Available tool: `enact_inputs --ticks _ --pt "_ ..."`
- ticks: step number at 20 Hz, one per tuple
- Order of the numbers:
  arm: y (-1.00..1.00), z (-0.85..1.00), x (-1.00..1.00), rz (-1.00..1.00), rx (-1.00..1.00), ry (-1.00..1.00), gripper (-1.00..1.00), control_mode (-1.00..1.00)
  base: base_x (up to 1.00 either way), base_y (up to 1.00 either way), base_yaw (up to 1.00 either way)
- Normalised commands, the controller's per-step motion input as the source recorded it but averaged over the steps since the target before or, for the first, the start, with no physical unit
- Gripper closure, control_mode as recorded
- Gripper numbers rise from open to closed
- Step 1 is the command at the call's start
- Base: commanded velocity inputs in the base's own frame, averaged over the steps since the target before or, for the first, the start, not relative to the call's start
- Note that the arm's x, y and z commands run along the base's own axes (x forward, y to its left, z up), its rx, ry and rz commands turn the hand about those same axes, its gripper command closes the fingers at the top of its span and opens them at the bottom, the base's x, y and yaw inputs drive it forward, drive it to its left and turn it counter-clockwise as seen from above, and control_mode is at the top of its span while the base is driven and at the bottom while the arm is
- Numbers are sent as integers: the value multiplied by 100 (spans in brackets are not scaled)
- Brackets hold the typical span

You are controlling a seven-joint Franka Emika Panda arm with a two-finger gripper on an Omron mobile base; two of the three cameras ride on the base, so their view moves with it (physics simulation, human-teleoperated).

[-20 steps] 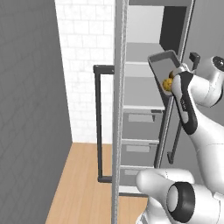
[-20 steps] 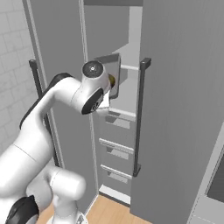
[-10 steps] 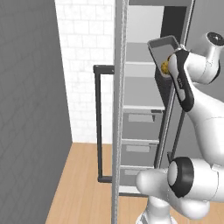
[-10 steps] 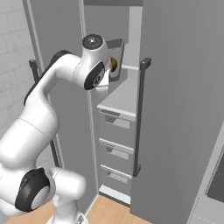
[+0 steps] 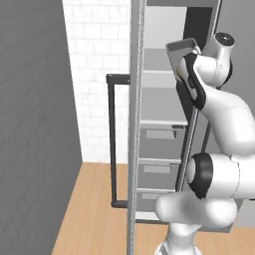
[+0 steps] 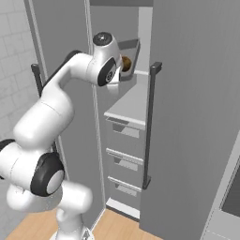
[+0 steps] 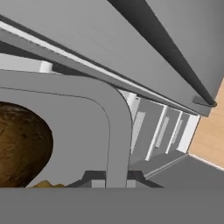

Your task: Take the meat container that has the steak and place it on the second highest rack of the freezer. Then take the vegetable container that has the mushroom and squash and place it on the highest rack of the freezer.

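The arm has lifted the vegetable container (image 6: 130, 49) higher, level with the freezer (image 5: 164, 107) top shelves; the hand (image 7: 111, 176) stays clamped on its rim; placement on the highest rack looks near.

No readable text, label, brand, number or sign anywhere.

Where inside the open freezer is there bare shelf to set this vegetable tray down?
The white shelf just above the grey drawers lies bare across its visible width. The higher shelf beside the held tray also looks bare. It is crowded at the right, where the gripper, clamped on the tray rim, and the door handle sit close.
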Motion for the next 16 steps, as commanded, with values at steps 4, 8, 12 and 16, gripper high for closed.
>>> enact_inputs --ticks 4,8,12,16 --pt "0 1 82 -14 0 2 100 -100 0 0 0" --pt "-1 0 74 -7 1 5 100 -100 0 0 0" --pt "0 0 79 -5 2 6 100 -100 0 0 0" --pt "-11 0 65 0 0 2 100 -100 0 0 0"
